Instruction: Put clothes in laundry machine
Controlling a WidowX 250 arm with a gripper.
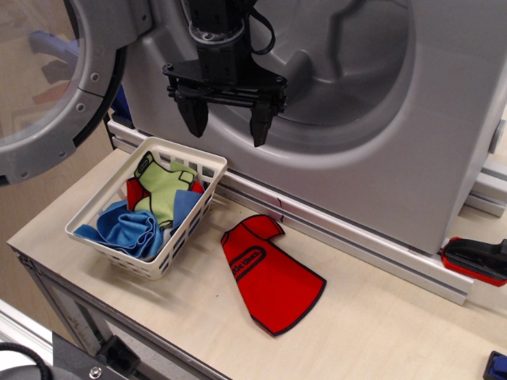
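White lattice basket [207, 168] sits on the left of the wooden table [380, 332], long axis running from near-left to far-right, its far end just beside the base rail of the laundry machine [412, 158]. Inside the basket: a light green garment [162, 190] on top near the middle, lying along the basket's long axis with its neck end toward the machine; crumpled blue cloth [127, 228] filling the near end and running up the right side under the green one; bits of a red piece [135, 192] poking out at the left of the green one, mostly hidden. A separate red garment [269, 281] lies flat on the table to the right of the basket, apart from it, outside any container; its long axis runs diagonally, narrower collar end pointing up toward the machine rail, wide hem end toward the near-right. Machine drum opening is wide and uncovered, door [55, 87] swung out to the left. Drum contents cannot be told from this view. Gripper [226, 123] hangs in front of the drum opening, above the basket's far end, two dark fingers pointing down, spread wide apart, nothing between them.
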